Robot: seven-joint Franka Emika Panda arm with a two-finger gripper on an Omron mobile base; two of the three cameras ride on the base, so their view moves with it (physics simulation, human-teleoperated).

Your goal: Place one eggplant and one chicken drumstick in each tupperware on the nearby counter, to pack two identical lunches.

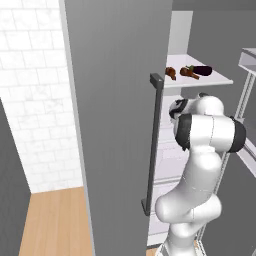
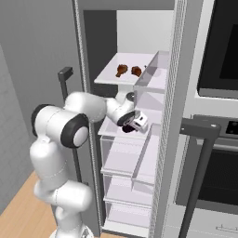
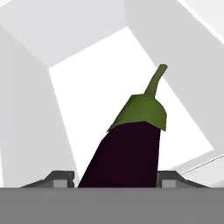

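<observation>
Inside open fridge (image 2: 139, 153): white shelves (image 2: 125, 74), fingers (image 3: 61, 177) flanking eggplant (image 3: 127, 153).

In the hand view the eggplant (image 3: 131, 153) runs off behind the bottom band, so its lower end is hidden, and of the gripper (image 3: 117, 177) just the two fingertips (image 3: 61, 177) show beside it; contact with the skin cannot be made out. In the left base view the grey fridge door (image 1: 115, 125) hides the shelf's left part, and the second eggplant (image 1: 201, 71) and drumsticks (image 1: 171, 73) are too small for detail. The right base view leaves the drumsticks (image 2: 122, 70) as brown blobs.
</observation>
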